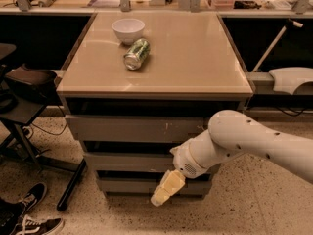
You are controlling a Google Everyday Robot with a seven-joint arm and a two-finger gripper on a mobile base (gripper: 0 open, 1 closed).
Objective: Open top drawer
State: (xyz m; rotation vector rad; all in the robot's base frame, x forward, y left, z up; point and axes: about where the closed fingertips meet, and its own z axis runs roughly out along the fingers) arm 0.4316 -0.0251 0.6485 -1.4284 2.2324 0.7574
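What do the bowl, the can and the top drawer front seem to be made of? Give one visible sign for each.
The bowl: probably glazed ceramic, white and smooth. The can: thin metal, likely aluminium, with a shiny end and green printed side. The top drawer: matt grey painted metal or laminate; pale scratches mark it. The claw hangs low, before the bottom drawer.

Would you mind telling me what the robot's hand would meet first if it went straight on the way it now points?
The hand, low before the bottom drawer front, points down and left; it would probably meet the speckled floor first, though depth is unclear.
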